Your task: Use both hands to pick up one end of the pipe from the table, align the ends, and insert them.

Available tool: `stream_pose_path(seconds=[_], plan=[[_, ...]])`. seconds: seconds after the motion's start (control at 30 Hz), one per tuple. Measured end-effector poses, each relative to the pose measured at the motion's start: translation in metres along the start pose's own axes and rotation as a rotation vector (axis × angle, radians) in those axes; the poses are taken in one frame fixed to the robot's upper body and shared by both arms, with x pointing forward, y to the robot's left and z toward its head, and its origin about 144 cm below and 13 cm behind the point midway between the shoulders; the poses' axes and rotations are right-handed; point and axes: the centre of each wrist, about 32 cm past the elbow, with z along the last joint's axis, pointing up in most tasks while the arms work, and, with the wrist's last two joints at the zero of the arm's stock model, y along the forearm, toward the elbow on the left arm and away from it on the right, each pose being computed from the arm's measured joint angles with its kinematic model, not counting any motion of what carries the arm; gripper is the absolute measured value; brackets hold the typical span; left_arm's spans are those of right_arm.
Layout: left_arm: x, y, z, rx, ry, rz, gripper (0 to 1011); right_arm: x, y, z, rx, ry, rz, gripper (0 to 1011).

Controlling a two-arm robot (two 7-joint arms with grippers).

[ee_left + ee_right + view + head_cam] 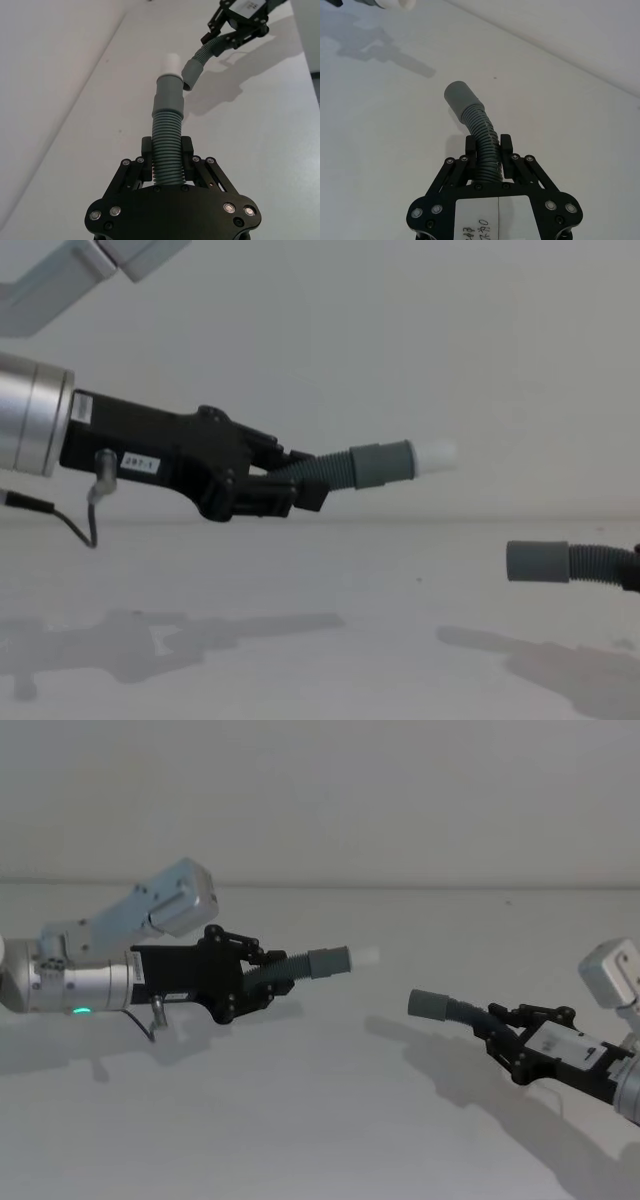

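Pincers: left (268, 982) grips stub-cuffed hose (300, 965) | right (497, 1028) grips plain-cuffed hose (445, 1008)

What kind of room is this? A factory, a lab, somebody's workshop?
Most likely a robot test bench or lab. A plain matte white table stands against a bare pale wall, and two black two-finger grippers, left and right, each hold a dark-grey corrugated hose piece in the air.
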Motion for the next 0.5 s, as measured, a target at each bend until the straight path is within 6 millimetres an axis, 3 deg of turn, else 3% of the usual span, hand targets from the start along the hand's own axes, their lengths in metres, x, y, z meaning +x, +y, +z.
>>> stream_pose_path(seconds=[0.5], plan=[[0.014, 0.007, 0.009, -0.007, -0.081, -0.058, 325, 0.001, -0.008, 0.011, 0.046, -0.038, -0.014, 274]])
